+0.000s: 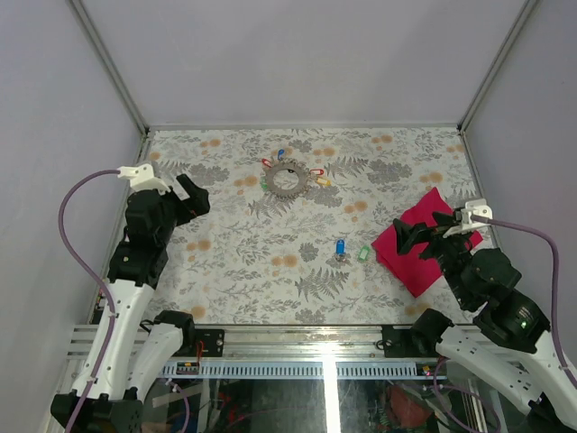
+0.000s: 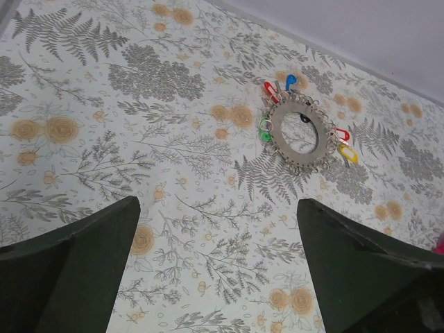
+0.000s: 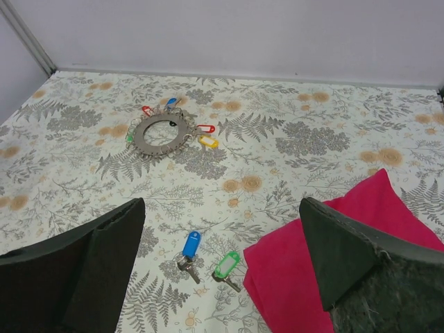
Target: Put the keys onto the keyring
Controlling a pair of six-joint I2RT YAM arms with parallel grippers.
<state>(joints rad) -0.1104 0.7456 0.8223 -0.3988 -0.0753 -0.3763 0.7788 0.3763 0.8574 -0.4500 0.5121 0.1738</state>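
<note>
Got left gripper (image 1: 195,199) and right gripper (image 1: 410,236) spread wide, gripping nothing. Blue key (image 3: 190,248) and green key (image 3: 225,266) loose toward near edge of worktop (image 1: 225,271), just beside red cloth (image 3: 333,257) (right half). Keyring (image 3: 161,130) off toward far edge. Neither threaded yet, whole job left.

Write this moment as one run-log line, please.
left hand: open, empty | right hand: open, over red cloth | blue key, green key: loose on table | keyring: apart, untouched
</note>
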